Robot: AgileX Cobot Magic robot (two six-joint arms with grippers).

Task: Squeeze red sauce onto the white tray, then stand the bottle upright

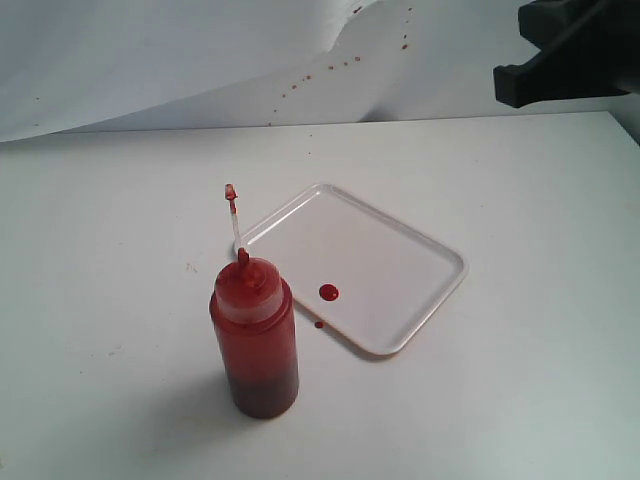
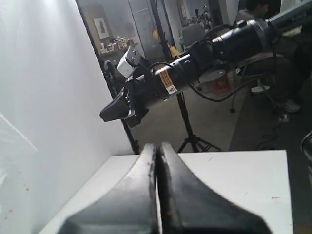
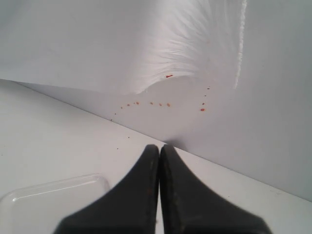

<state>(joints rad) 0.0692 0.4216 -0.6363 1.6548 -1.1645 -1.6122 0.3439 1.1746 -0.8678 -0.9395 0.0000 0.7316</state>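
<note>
The bottle [image 1: 254, 340] stands upright on the table, left of the white tray [image 1: 400, 260], its tethered tip cap [image 1: 230, 191] sticking up. One round drop of red sauce [image 1: 328, 292] lies on the tray, a smaller drop [image 1: 319, 324] at its near rim. My right gripper [image 3: 159, 146] is shut and empty, raised at the back right [image 1: 510, 85], far from the bottle; a tray corner [image 3: 58, 195] shows beside it. My left gripper [image 2: 157, 145] is shut and empty over the table edge; it does not show in the exterior view.
A white backdrop [image 1: 150, 50] with small red specks [image 1: 330, 68] hangs behind the table. The left wrist view shows the right arm [image 2: 195, 68] raised, with a tripod [image 2: 192, 131] and room clutter beyond the table edge.
</note>
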